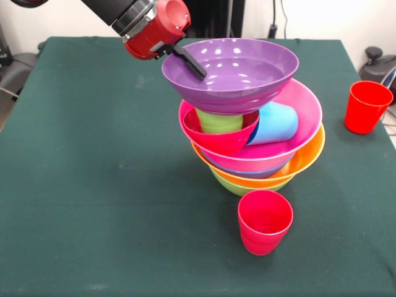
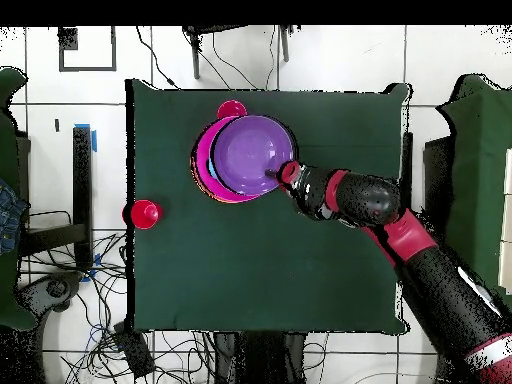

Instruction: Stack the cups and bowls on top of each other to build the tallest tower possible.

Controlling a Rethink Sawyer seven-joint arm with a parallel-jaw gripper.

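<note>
Purple bowl (image 1: 232, 73) tops the tower (image 1: 260, 158), with the gripper (image 1: 185, 57) at its rim.

A black finger (image 1: 192, 64) reaches inside the bowl's left rim; whether the rim is pinched I cannot tell. Beneath, a small red bowl (image 1: 218, 137) holding a green cup (image 1: 218, 121) and a blue cup (image 1: 275, 124) sit in the pink bowl (image 1: 303, 108). One red cup (image 1: 265, 221) stands just in front, another (image 1: 366, 106) far right on the table (image 1: 93, 185).

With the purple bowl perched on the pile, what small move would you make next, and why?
Probably let go and lift the claw straight up: the purple bowl already rests on the lime green cup.
</note>
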